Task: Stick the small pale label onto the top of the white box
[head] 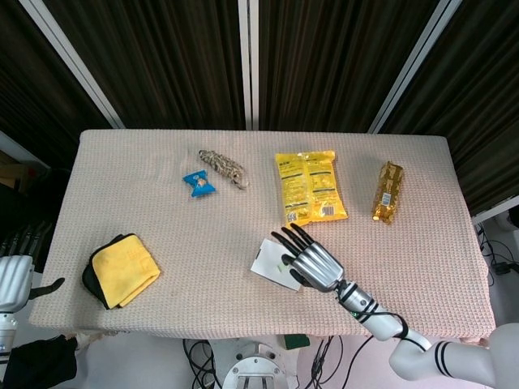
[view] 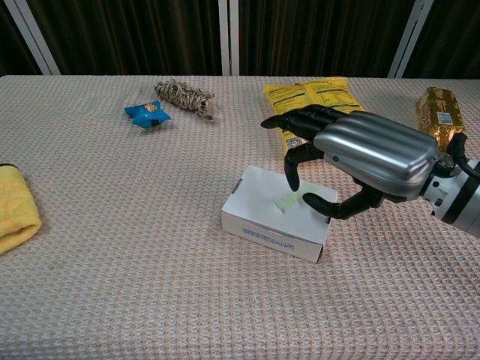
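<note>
Our right hand (view: 352, 161) hovered empty, fingers spread, above the white box (view: 279, 214); the small pale label (view: 284, 202) lay on top, probably needing pressing flat.

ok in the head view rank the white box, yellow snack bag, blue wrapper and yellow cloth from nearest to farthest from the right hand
1. white box, directly under the right hand.
2. yellow snack bag, just beyond the hand.
3. blue wrapper, far side, toward the left.
4. yellow cloth, near edge, far left.
</note>
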Robot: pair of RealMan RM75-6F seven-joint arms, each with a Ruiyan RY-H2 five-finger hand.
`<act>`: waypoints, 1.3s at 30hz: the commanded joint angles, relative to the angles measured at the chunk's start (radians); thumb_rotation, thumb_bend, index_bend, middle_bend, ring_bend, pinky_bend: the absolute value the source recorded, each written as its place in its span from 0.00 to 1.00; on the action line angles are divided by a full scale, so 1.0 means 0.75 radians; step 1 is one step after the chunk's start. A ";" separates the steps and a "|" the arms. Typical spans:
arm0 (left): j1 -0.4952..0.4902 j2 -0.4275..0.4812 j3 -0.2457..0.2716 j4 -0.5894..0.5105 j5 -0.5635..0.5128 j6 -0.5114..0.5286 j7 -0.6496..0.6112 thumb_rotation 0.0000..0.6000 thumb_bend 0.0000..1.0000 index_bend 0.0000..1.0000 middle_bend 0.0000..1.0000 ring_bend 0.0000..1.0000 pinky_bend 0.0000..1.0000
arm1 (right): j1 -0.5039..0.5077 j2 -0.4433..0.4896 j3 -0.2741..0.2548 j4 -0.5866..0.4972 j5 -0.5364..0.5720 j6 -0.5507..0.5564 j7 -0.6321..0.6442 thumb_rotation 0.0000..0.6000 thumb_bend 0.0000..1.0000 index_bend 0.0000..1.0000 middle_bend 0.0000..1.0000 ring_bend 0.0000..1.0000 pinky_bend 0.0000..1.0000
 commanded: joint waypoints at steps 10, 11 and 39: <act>-0.003 -0.004 0.001 0.012 -0.003 -0.011 -0.010 1.00 0.04 0.08 0.07 0.03 0.10 | -0.009 0.006 -0.003 -0.016 0.010 -0.004 0.033 0.55 0.90 0.48 0.00 0.00 0.00; -0.003 -0.004 0.001 0.013 -0.004 -0.011 -0.011 1.00 0.04 0.08 0.07 0.03 0.10 | -0.009 0.004 -0.003 -0.016 0.014 -0.008 0.031 0.55 0.90 0.49 0.00 0.00 0.00; 0.002 0.001 -0.002 0.025 -0.013 -0.009 -0.032 1.00 0.04 0.08 0.07 0.03 0.10 | 0.020 -0.077 -0.005 0.038 0.040 -0.097 0.025 0.54 0.90 0.48 0.00 0.00 0.00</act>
